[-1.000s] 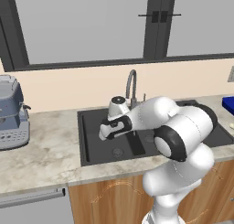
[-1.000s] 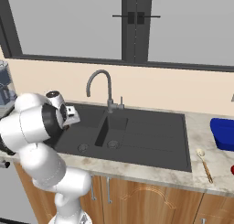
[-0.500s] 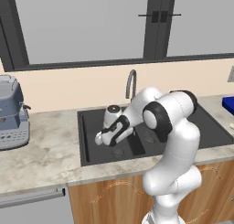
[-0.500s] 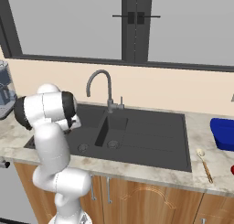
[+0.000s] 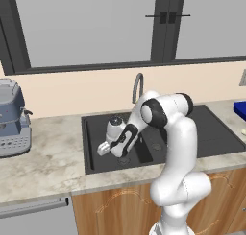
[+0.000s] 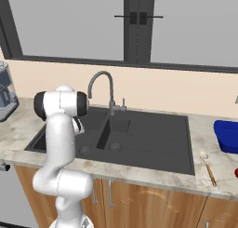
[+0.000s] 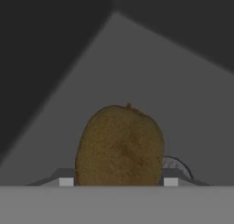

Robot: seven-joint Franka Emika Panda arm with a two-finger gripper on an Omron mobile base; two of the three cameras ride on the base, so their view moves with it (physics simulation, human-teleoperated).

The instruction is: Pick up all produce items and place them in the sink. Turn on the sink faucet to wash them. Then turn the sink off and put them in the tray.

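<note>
I see a matt black sink set in a mottled, stone-look counter. The faucet is smooth grey metal. Cabinet fronts below look like varnished wood. The brown produce item has a dull, rough, possibly fuzzy skin.

White arm bent over black sink, grey faucet behind, blue tray right, spoon on counter

A beige wall is seen behind a marbled stone counter, below a wide window with dark frames. Wooden cabinet fronts are set under the counter. A grey coffee machine is placed at the left.
</note>
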